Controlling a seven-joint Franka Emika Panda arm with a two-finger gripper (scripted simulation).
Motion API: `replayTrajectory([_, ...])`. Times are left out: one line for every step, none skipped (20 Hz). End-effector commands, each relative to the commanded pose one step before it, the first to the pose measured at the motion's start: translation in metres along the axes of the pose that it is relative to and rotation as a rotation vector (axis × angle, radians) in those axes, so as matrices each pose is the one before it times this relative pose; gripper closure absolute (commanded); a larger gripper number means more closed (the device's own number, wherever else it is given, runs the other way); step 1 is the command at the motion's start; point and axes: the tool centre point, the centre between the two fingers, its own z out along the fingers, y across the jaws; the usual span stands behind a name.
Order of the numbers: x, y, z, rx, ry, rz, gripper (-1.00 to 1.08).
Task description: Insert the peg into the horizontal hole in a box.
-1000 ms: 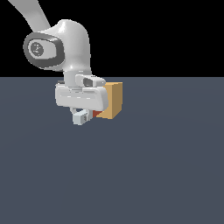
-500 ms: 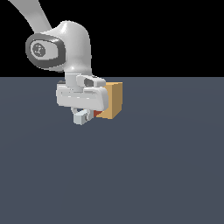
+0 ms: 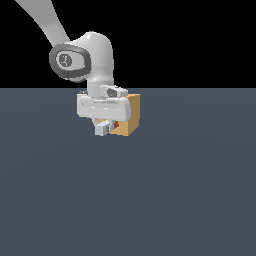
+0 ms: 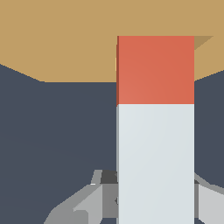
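While claw [image 3: 103, 128] clamps the peg [image 4: 155, 70], long axis pointing into box [image 3: 128, 116], tip seemingly inside hole.

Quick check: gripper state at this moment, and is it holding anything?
Gripper: closed on the peg, whose red end reaches the box.

box [image 3: 131, 120]: flat tan, matt, smooth, no grain or texture
peg [image 4: 155, 70]: red-orange end, pale grey-white length, matt, smooth
arm [image 3: 95, 60]: white shell, soft sheen, plastic look
gripper [image 3: 103, 128]: light grey, smooth, matt
floor [image 3: 175, 190]: slate blue-grey, matt, even
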Motion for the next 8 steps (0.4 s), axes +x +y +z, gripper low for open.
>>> replayTrajectory([0.01415, 0.001, -0.00112, -0.00188, 0.0014, 0.0007, 1.08])
replayTrajectory([0.00387, 0.00024, 0.00001, 0.0, 0.0, 0.0, 1.08])
replayTrajectory([0.00321, 0.00022, 0.00001, 0.0, 0.0, 0.0, 1.08])
replayTrajectory([0.00268, 0.00008, -0.00035, -0.0005, 0.0004, -0.00026, 1.08])
replayTrajectory([0.00198, 0.00017, 0.00001, 0.0, 0.0, 0.0, 1.08])
replayTrajectory([0.0014, 0.00013, 0.0, 0.0, 0.0, 0.0, 1.08])
replayTrajectory([0.00084, 0.00008, 0.0, 0.0, 0.0, 0.0, 1.08])
replayTrajectory([0.00028, 0.00003, 0.0, 0.0, 0.0, 0.0, 1.08])
